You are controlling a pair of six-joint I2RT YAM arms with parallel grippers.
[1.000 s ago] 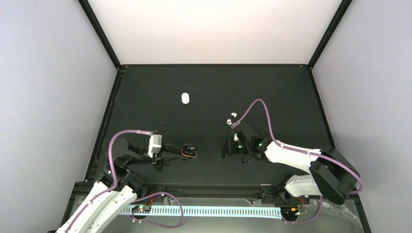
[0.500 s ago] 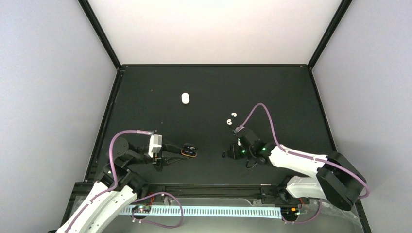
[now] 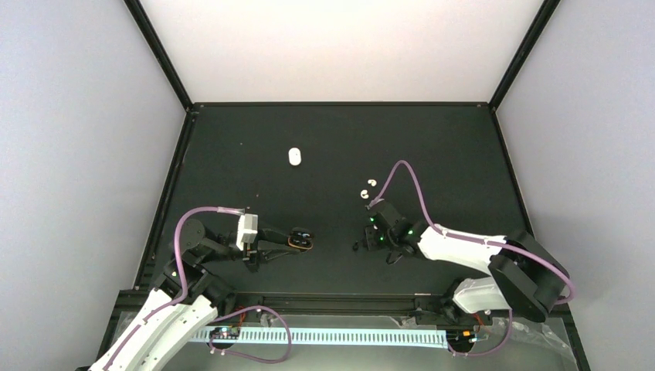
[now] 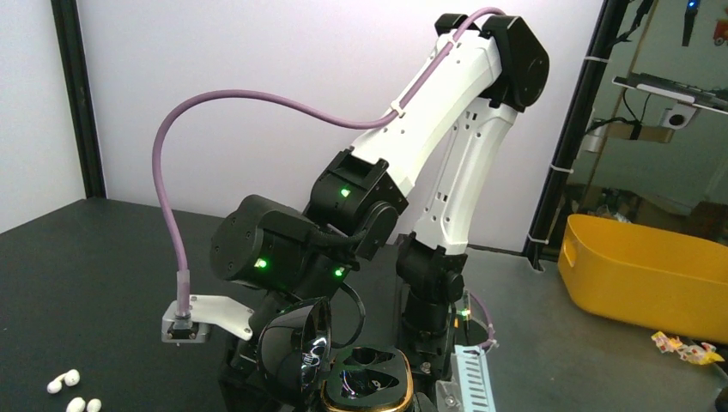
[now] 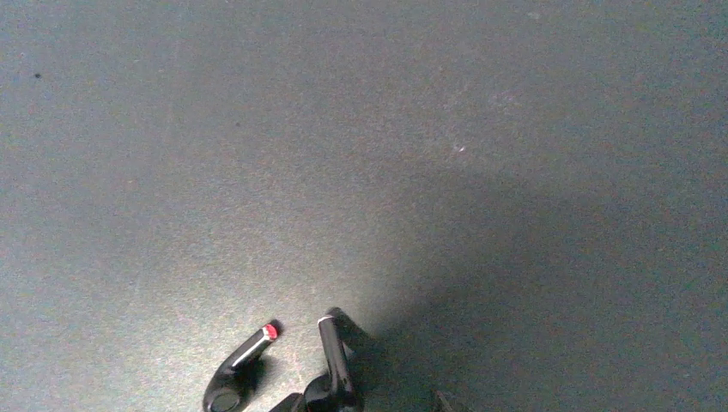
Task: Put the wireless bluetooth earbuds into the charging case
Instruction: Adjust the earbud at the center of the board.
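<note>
My left gripper (image 3: 296, 242) is shut on the open black charging case (image 3: 302, 240). In the left wrist view the case (image 4: 367, 384) shows its gold rim, two empty sockets and a raised lid (image 4: 296, 352). Two black earbuds lie at the bottom of the right wrist view: one with a red tip (image 5: 236, 373), one with a white ring (image 5: 335, 369). My right gripper (image 5: 365, 402) is low over the table, jaws apart, the ringed earbud between its tips. Its fingertips barely show. The white earbuds (image 3: 368, 188) lie further back and also show in the left wrist view (image 4: 70, 390).
A white charging case (image 3: 294, 157) lies at the back centre-left of the black table (image 3: 463, 154). In the left wrist view the right arm (image 4: 446, 129) stands close behind the case. A yellow bin (image 4: 644, 275) sits off the table.
My right gripper has shifted a little to the right, close to the spot where the black earbuds lie. The left gripper and the case have not moved.
</note>
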